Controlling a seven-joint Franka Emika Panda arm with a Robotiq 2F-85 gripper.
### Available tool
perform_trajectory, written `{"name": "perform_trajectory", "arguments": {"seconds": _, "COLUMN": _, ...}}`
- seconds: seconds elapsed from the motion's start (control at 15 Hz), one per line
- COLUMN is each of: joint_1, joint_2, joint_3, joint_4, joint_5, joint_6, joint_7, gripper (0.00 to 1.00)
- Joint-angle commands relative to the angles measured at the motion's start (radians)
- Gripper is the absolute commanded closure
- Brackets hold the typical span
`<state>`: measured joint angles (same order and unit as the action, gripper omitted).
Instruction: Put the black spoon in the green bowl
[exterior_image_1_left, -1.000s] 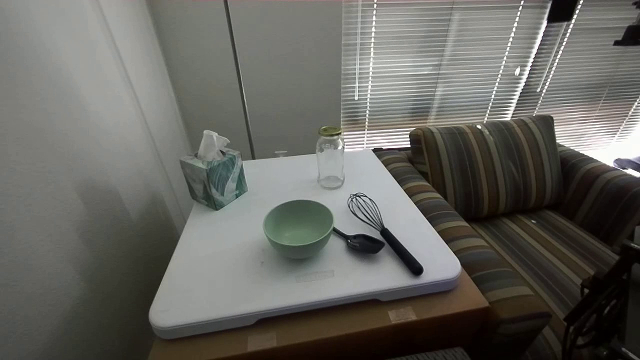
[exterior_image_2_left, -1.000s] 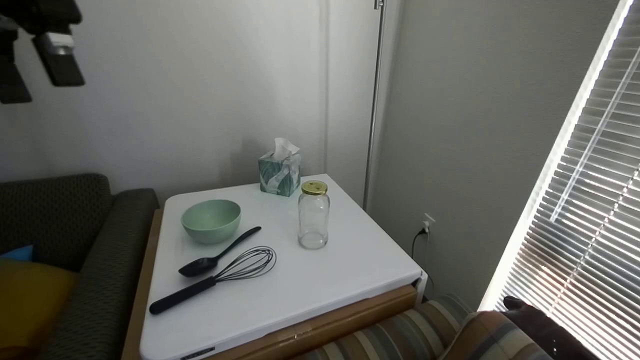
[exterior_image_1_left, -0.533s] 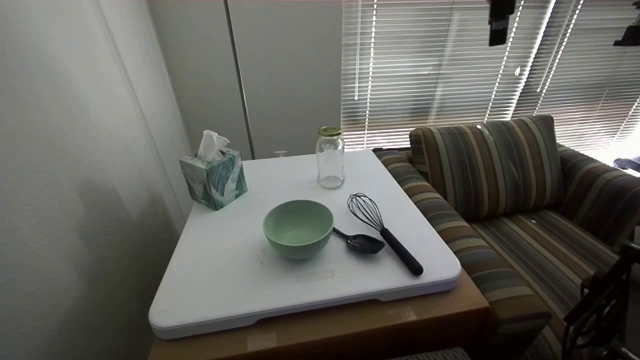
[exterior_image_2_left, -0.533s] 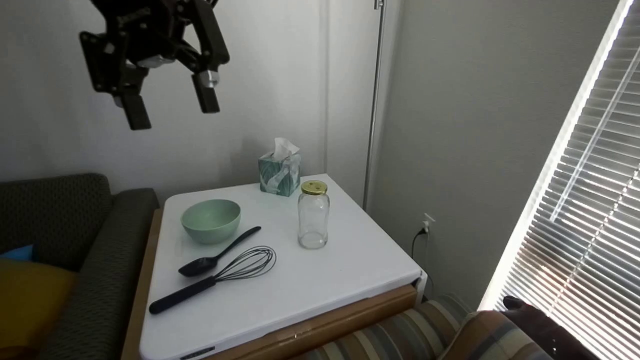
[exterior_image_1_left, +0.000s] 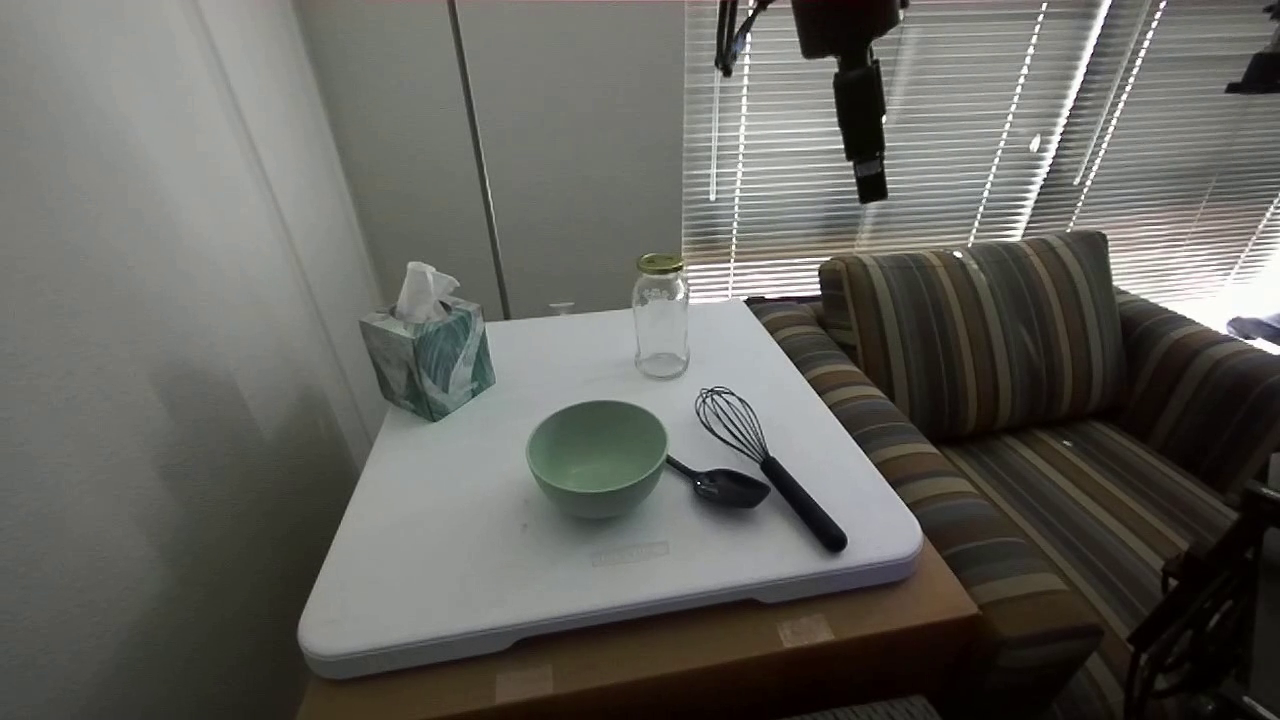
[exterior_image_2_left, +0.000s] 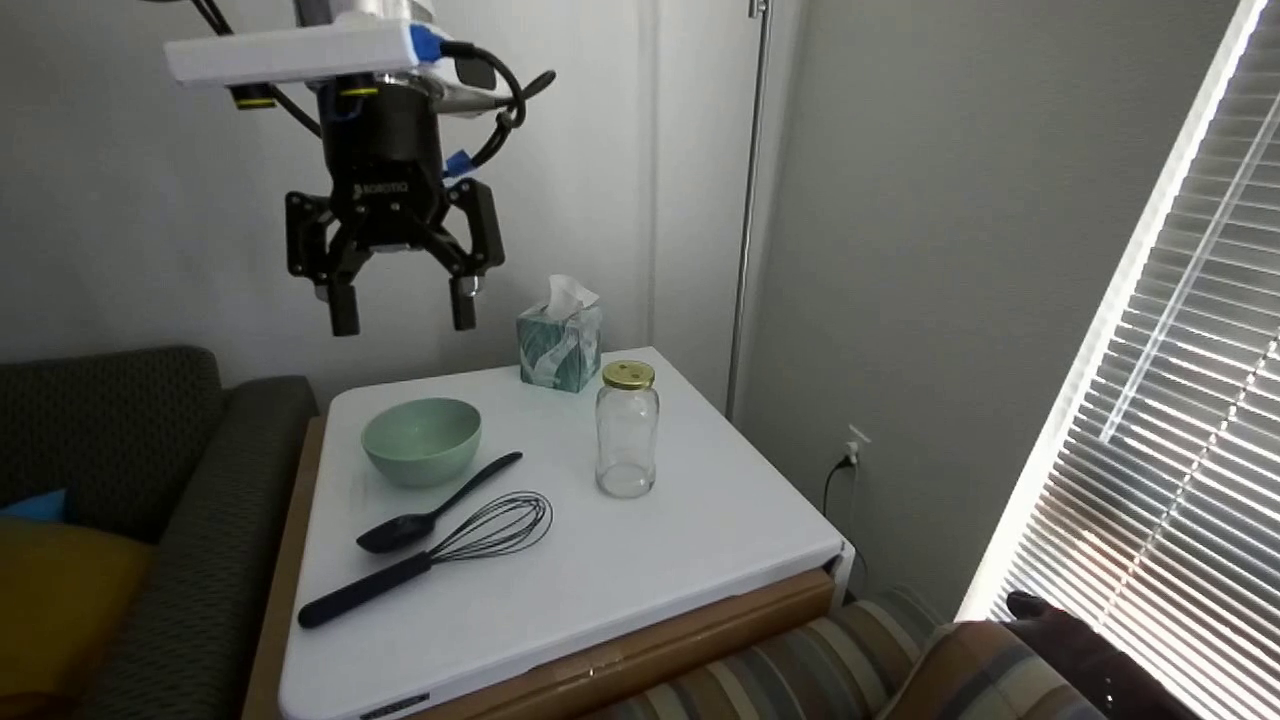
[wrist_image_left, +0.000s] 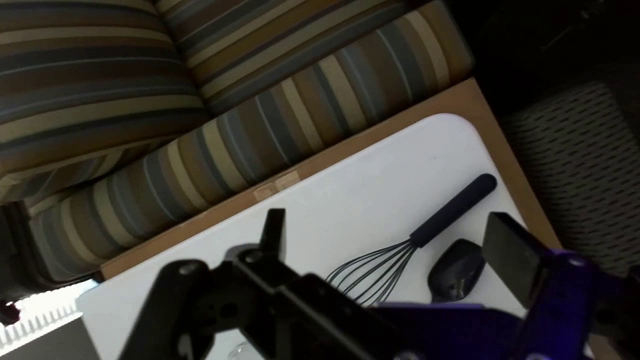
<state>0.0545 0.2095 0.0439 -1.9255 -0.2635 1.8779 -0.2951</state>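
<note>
The black spoon (exterior_image_1_left: 730, 487) lies on the white table in both exterior views (exterior_image_2_left: 398, 533). Its handle runs beside the green bowl, and in an exterior view the bowl hides the handle's end. The wrist view shows its scoop (wrist_image_left: 456, 270), with the handle hidden behind the gripper. The green bowl (exterior_image_1_left: 597, 490) stands upright and empty on the table, also in an exterior view (exterior_image_2_left: 422, 455); it is out of sight in the wrist view. My gripper (exterior_image_2_left: 403, 325) is open and empty, high above the table, fingers pointing down. It also shows in the wrist view (wrist_image_left: 387, 220).
A black whisk (exterior_image_2_left: 375, 588) lies beside the spoon, close to it. A clear jar with a gold lid (exterior_image_2_left: 627, 440) and a tissue box (exterior_image_2_left: 560, 350) stand farther along the white table (exterior_image_2_left: 700, 530). A striped armchair (exterior_image_1_left: 880, 450) borders one table edge.
My gripper has come into view from the upper edge in both exterior views, moving sideways and lower over the table. It stays open. The spoon, bowl and other objects have not moved.
</note>
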Motion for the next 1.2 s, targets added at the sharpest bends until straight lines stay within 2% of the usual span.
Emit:
{"name": "perform_trajectory", "arguments": {"seconds": 0.0, "joint_1": -0.004, "joint_2": 0.028, "joint_3": 0.009, "joint_4": 0.021, "joint_5": 0.016, "joint_6": -0.016, "joint_7": 0.001, "gripper": 0.0}}
{"name": "perform_trajectory", "arguments": {"seconds": 0.4, "joint_1": 0.001, "joint_2": 0.098, "joint_3": 0.016, "joint_4": 0.067, "joint_5": 0.039, "joint_6": -0.022, "joint_7": 0.006, "gripper": 0.0}}
{"name": "perform_trajectory", "arguments": {"seconds": 0.53, "joint_1": -0.001, "joint_2": 0.155, "joint_3": 0.02, "joint_4": 0.093, "joint_5": 0.092, "joint_6": 0.007, "joint_7": 0.048, "gripper": 0.0}}
{"name": "perform_trajectory", "arguments": {"seconds": 0.87, "joint_1": 0.01, "joint_2": 0.341, "joint_3": 0.045, "joint_4": 0.209, "joint_5": 0.305, "joint_6": 0.083, "joint_7": 0.217, "gripper": 0.0}}
{"name": "perform_trajectory", "arguments": {"seconds": 1.0, "joint_1": 0.035, "joint_2": 0.403, "joint_3": 0.038, "joint_4": 0.266, "joint_5": 0.289, "joint_6": 0.13, "joint_7": 0.26, "gripper": 0.0}}
{"name": "perform_trajectory", "arguments": {"seconds": 1.07, "joint_1": 0.025, "joint_2": 0.339, "joint_3": 0.04, "joint_4": 0.189, "joint_5": 0.28, "joint_6": 0.111, "joint_7": 0.226, "gripper": 0.0}}
{"name": "perform_trajectory", "arguments": {"seconds": 1.13, "joint_1": 0.03, "joint_2": 0.363, "joint_3": 0.04, "joint_4": 0.206, "joint_5": 0.279, "joint_6": 0.118, "joint_7": 0.233, "gripper": 0.0}}
